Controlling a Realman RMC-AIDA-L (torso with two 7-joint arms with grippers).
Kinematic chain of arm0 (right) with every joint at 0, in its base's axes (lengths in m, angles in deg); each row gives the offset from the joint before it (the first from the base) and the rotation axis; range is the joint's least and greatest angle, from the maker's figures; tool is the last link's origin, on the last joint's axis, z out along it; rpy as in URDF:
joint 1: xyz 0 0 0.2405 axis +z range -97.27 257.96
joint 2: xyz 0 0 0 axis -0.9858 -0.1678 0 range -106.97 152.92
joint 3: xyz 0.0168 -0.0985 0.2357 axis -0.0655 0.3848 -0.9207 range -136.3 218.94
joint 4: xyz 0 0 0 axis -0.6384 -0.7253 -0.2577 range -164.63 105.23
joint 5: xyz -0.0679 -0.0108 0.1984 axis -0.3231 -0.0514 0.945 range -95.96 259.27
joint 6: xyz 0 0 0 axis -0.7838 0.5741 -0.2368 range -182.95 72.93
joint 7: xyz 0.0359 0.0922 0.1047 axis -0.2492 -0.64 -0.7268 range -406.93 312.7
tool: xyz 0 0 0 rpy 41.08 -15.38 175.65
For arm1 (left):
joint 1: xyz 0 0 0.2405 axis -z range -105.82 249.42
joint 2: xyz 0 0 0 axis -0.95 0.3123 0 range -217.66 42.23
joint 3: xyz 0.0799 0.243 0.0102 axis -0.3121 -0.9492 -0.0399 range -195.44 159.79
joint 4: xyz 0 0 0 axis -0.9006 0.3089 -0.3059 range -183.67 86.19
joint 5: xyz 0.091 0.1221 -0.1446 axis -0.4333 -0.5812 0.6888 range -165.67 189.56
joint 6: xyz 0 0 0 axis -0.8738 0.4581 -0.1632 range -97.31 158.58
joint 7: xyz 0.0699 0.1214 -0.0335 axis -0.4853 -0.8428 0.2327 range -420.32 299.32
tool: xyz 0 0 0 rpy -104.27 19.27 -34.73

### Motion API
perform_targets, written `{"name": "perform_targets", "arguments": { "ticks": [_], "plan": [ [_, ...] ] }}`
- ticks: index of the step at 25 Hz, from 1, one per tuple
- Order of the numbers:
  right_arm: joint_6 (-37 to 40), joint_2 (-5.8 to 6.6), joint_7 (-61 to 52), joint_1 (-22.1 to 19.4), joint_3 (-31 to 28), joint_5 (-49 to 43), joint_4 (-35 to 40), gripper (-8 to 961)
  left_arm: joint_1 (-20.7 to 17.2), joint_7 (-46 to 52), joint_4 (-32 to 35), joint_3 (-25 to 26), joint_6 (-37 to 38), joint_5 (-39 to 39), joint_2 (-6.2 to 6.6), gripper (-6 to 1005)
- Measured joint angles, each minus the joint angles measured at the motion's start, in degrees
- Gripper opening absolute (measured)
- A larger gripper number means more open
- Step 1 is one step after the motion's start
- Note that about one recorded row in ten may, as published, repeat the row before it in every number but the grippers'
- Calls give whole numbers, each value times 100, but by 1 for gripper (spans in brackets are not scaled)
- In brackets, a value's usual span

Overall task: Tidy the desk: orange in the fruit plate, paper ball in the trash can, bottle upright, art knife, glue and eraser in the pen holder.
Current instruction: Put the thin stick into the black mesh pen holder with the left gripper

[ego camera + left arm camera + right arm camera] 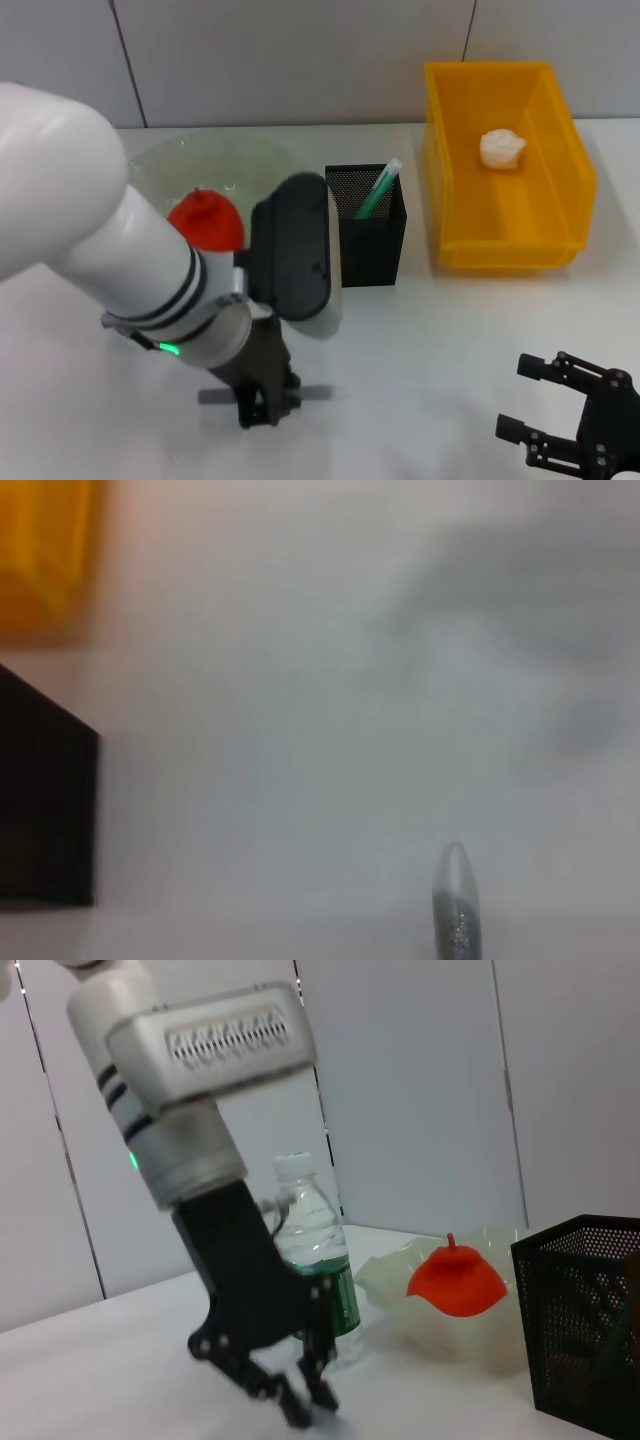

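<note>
Head view: our left tool (262, 408) is down at the white desk (420, 360) over a thin grey bar (316, 393), our right tool (560, 410) low at the near right.

We see the left fingers close together at the desk surface around that bar, though we cannot tell if they grip it; the right fingers are spread apart, holding nothing. We count one orange (205, 220) in the fruit plate (250, 160), one pen holder (370, 225) just beside the plate with a green pen inside, one trash can (510, 170) at the far right holding one paper ball (501, 148), and one bottle (312, 1250) upright behind our left arm. Open desk lies between the two tools and before the trash can.
</note>
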Motion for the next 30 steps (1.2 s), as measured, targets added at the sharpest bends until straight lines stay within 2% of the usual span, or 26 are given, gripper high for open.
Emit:
{"name": "perform_targets", "arguments": {
  "ticks": [5, 8, 9, 10, 11, 12, 13, 14, 17, 18, 20, 22, 25, 26, 27, 30],
  "plan": [
    [5, 1, 0, -15, 1, 11, 0, 783, -242, -27, 944, 590, 73, 288, 14, 151],
    [7, 1, 0, -10, 2, 12, 0, 783, -332, -83, 1177, 819, -47, 573, 18, 150],
    [7, 1, 0, 2, 2, 12, 0, 783, -479, -307, 1354, 1243, -422, 1492, 27, 150],
    [7, 1, 0, 14, 2, 12, 0, 783, -522, -379, 1350, 1317, -525, 1714, 30, 149],
    [7, 1, 1, 25, 2, 12, 0, 783, -623, -592, 1307, 1410, -852, 2254, 30, 148],
    [7, 1, 1, 45, 2, 12, 0, 783, -623, -592, 1307, 1410, -852, 2254, 30, 148],
    [7, 1, 1, 45, 2, 12, 0, 783, -749, -766, 1248, 1411, -1185, 2593, 30, 147],
    [7, 1, 1, 51, 2, 11, 0, 783, -959, -1058, 1157, 1329, -1739, 3098, 25, 147],
    [7, 1, 1, 73, 1, 11, 0, 783, -1281, -1717, 897, 999, -2825, 4004, 17, 148],
    [7, 1, 1, 80, 1, 10, 0, 783, -1388, -2260, 664, 769, -3398, 4503, 17, 147],
    [-1, 1, 1, 98, 2, -3, 0, 783, -1417, -2715, 400, 588, -3838, 4972, 15, 146],
    [-20, 1, 1, 110, 1, -14, 0, 783, -1358, -3572, -154, 337, -4393, 5926, 5, 145],
    [-30, 1, 1, 113, 2, -16, 0, 783, -1248, -4393, -652, 207, -4568, 6804, -6, 145],
    [-33, 1, 1, 114, 2, -17, 0, 783, -1248, -4393, -652, 207, -4568, 6804, -6, 145],
    [-37, 1, 1, 113, 2, -18, 3, 783, -1096, -5642, -1247, 78, -4610, 7926, -10, 145],
    [-39, 1, 3, 110, 2, -19, 26, 783, -914, -6909, -1969, -21, -4507, 9149, -11, 146]
  ]
}}
